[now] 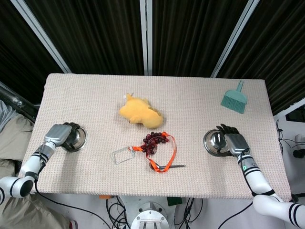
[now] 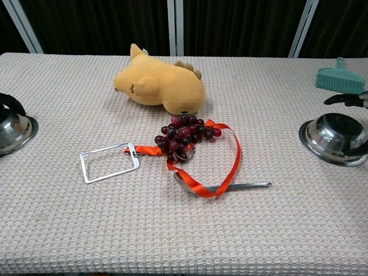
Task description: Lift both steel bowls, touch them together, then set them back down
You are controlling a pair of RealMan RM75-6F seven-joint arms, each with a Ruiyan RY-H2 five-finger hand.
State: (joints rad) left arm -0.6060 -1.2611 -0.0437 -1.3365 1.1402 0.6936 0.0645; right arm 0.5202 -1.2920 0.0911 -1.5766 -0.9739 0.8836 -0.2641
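Observation:
The left steel bowl point(image 1: 76, 139) point(image 2: 14, 130) stands on the table near its left edge. My left hand point(image 1: 59, 134) lies over the bowl's left side, and its dark fingers point(image 2: 9, 102) curl down onto the far rim. The right steel bowl point(image 1: 216, 142) point(image 2: 335, 138) rests on the table at the right. My right hand point(image 1: 234, 141) sits at that bowl's right side with its fingers spread. One finger point(image 2: 345, 99) hovers behind the bowl and apart from it; another shows at the near rim.
A yellow plush toy point(image 1: 140, 112) lies mid-table, with purple grapes point(image 1: 154, 140), an orange ribbon, a clear badge holder point(image 1: 123, 155) and a spoon point(image 1: 167, 166) in front of it. A teal brush point(image 1: 234, 98) lies at the far right.

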